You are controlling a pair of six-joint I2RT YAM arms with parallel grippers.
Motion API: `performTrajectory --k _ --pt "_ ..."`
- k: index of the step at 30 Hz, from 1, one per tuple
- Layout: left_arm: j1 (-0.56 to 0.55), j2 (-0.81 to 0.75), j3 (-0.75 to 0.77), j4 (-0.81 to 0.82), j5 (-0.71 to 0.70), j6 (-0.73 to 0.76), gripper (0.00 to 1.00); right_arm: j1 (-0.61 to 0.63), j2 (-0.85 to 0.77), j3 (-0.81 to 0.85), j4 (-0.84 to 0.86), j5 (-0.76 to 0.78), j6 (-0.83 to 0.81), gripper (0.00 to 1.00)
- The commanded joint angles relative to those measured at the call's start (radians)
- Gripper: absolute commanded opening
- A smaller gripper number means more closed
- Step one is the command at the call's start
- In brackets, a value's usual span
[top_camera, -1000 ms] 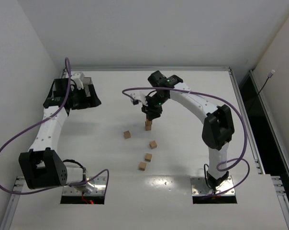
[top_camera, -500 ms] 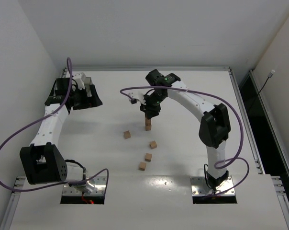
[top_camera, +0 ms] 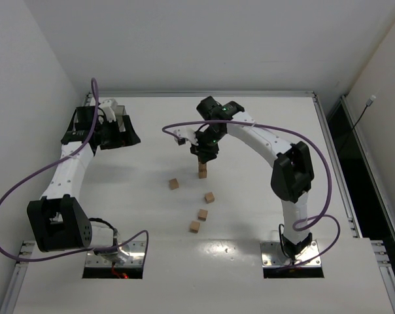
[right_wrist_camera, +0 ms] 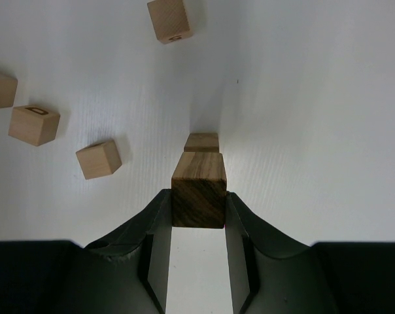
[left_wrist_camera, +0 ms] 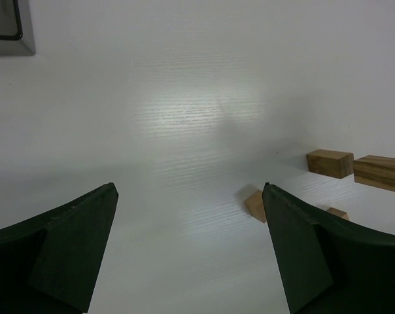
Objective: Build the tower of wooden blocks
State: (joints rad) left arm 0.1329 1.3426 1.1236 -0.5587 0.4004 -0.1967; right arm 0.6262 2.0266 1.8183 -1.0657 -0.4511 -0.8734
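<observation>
Our left pincer (left_wrist_camera: 188, 216) sits wide apart, idle by the far-left edge. The right pincer (top_camera: 203, 157), clamped on a block (right_wrist_camera: 198, 196), has crept slightly left above the base block (right_wrist_camera: 201, 142) on the counter (top_camera: 263, 196), so we judge placement near; four blocks (top_camera: 202, 214) wait.

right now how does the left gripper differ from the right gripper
The left gripper is open and empty; the right gripper is shut on a wood block. The left gripper hangs over bare table near the grey tray; the right gripper holds its load above a second block near the table's middle. Both are dark and point down at the table.
</observation>
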Motion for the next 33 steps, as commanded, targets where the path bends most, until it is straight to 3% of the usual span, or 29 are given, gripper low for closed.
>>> performTrajectory --k 1,33 --pt "0.014 -0.005 0.035 0.033 0.023 -0.017 0.9 0.009 0.011 0.03 0.006 -0.003 -0.021 0.0" --pt "0.014 0.013 0.044 0.033 0.041 -0.026 0.9 0.009 0.029 -0.016 0.036 -0.031 -0.03 0.0"
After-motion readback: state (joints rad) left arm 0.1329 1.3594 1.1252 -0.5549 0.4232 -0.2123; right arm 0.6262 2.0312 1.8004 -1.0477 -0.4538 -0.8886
